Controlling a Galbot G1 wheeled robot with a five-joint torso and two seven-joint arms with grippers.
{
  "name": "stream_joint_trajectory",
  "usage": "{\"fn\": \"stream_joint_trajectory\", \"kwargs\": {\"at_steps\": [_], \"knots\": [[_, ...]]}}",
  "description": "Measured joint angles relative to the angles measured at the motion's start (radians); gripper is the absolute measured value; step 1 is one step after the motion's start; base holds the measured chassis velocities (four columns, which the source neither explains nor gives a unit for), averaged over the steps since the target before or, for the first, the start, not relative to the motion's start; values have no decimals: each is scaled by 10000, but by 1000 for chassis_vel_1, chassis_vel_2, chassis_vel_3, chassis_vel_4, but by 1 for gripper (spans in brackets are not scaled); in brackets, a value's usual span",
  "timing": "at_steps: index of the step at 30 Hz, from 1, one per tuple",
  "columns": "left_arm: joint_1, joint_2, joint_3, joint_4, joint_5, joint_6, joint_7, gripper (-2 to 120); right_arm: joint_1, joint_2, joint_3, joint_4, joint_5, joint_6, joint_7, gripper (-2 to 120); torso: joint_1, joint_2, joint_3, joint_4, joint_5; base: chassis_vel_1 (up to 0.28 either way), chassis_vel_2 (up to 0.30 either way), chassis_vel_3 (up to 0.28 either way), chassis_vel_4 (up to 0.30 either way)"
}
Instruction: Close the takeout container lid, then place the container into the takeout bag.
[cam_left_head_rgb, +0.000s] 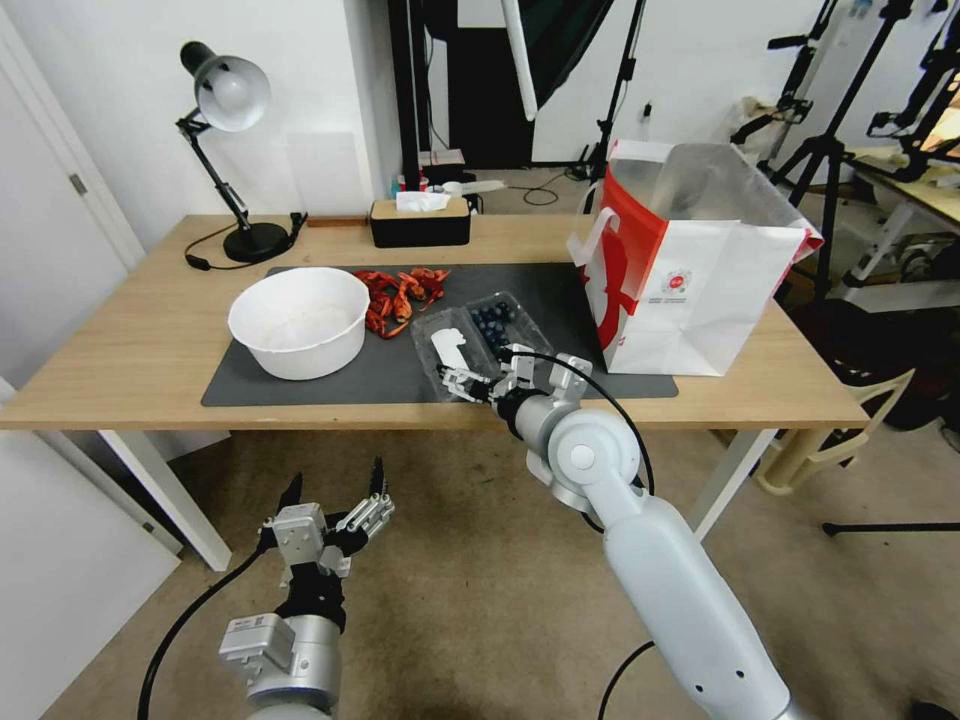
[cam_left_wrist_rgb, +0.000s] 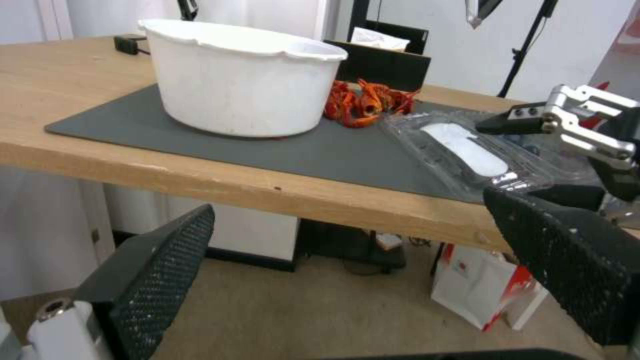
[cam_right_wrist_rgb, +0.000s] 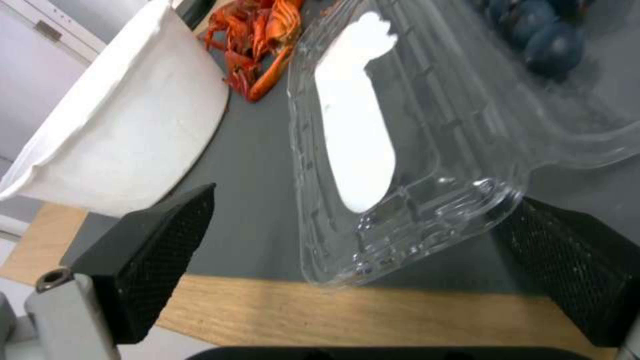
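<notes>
Wooden table (cam_left_head_rgb: 130, 350) with a grey mat (cam_left_head_rgb: 400, 370) carries a white bowl (cam_left_head_rgb: 298, 320), red crayfish (cam_left_head_rgb: 400, 292) and a black tissue box (cam_left_head_rgb: 419, 220) behind. Between bowl and takeout bag (cam_left_head_rgb: 690, 270) lies the takeout container (cam_left_head_rgb: 480, 340), its lid (cam_right_wrist_rgb: 373, 125) flat open. At its near edge the right gripper (cam_left_head_rgb: 478, 382) reaches low, jaws spread around the lid's corner. In front of the table the left gripper (cam_left_head_rgb: 335, 495) waits, fingers apart, holding nothing.

takeout container (cam_left_head_rgb: 478, 340) between bowl (cam_left_head_rgb: 299, 320) and takeout bag (cam_left_head_rgb: 690, 270)
</notes>
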Motion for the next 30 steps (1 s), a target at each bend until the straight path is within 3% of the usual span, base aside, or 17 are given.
{"fn": "stream_joint_trajectory", "kwargs": {"at_steps": [30], "knots": [[224, -138, 9, 128, 30, -386, -7, 100, 768, 609, -638, -685, -146, 26, -174, 100, 0, 0, 0, 0, 0, 0, 0, 0, 0]]}}
